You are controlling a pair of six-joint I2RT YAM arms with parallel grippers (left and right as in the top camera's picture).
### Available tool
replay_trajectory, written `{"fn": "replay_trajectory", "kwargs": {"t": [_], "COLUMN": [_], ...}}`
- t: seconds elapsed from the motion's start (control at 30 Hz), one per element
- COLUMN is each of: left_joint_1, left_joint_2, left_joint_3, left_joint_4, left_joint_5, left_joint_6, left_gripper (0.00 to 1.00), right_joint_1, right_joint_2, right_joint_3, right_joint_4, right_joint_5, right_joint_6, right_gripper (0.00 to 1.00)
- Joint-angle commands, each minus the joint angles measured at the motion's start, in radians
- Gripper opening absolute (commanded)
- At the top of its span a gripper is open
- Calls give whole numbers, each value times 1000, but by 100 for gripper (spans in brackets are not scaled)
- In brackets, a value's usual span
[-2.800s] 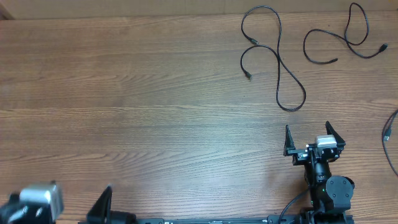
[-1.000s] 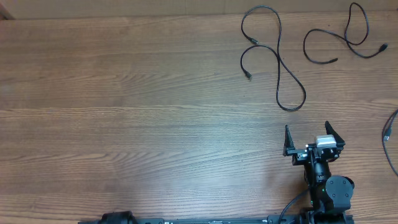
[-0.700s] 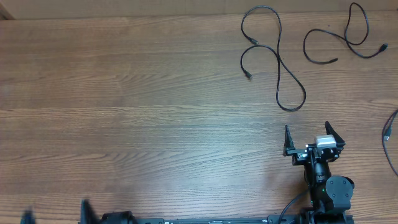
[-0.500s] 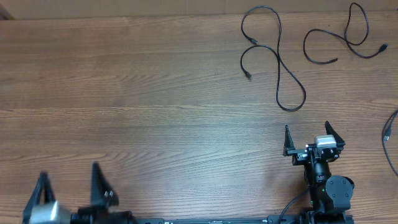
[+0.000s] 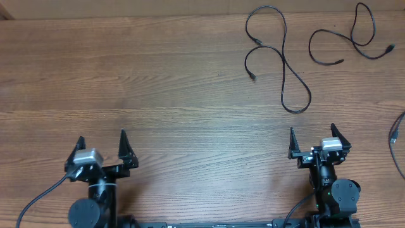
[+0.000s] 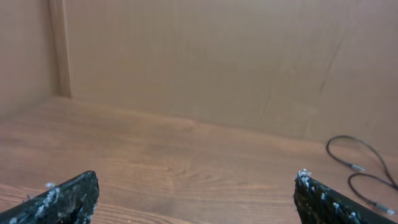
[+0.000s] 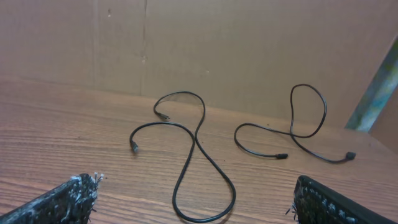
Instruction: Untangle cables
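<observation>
Three cables on the wooden table (image 5: 158, 82), well apart from one another, none crossing. Both pairs of jaws released, spread wide, grasping nothing.

Right gripper (image 5: 312, 130): parked at the near edge, with its fingers (image 7: 62, 202) at the bottom corners of the wrist view and bare wood between them. Straight ahead of these jaws, beyond the tips and not touching: long looping cable (image 5: 285, 57), thin and black, bent into an S, with a rounded bend nearest the jaws and two small plug ends off to the jaws' left. Ahead and to the right of the same jaws, farther off: second cable (image 5: 354, 42), black, with one tall loop and both plug ends lying flat on the wood. Off to the right of the jaws, about level with them, at the table's edge: third cable (image 5: 392, 136), cut off by the overhead frame.

Left gripper (image 5: 101, 138): also at the near edge, well apart from every cable. Same wide stance, with its fingers (image 6: 68, 199) at the bottom corners of the wrist view and only bare wood between and just ahead. Far ahead and to the right of these jaws, near the brown back wall (image 6: 217, 62): part of the long looping cable, seen as thin curves at the frame's edge.
</observation>
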State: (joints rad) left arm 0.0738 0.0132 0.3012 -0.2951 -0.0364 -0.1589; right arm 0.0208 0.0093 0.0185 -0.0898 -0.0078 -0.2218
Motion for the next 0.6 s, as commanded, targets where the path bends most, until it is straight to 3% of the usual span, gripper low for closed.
{"fn": "replay_trajectory", "kwargs": {"t": [0.0,0.4,0.57], "left_joint_1": [5,5,5], "left_joint_2": [-8,-8,-7], "left_joint_3": [-73,-285,-296], "left_joint_4": [45,315,225], "left_joint_5": [12,11,1], "left_joint_6": [-14,-13,5], "left_gripper": [99,100,100], "right_joint_1": [5,5,4], "right_joint_2": [-7,-7,-7], "right_joint_3": [-11,-11,-11], "right_joint_4": [6,6,6], "right_joint_5": [7,7,7], "right_joint_6": [-4,-4,-4], "right_gripper": [100,100,100]}}
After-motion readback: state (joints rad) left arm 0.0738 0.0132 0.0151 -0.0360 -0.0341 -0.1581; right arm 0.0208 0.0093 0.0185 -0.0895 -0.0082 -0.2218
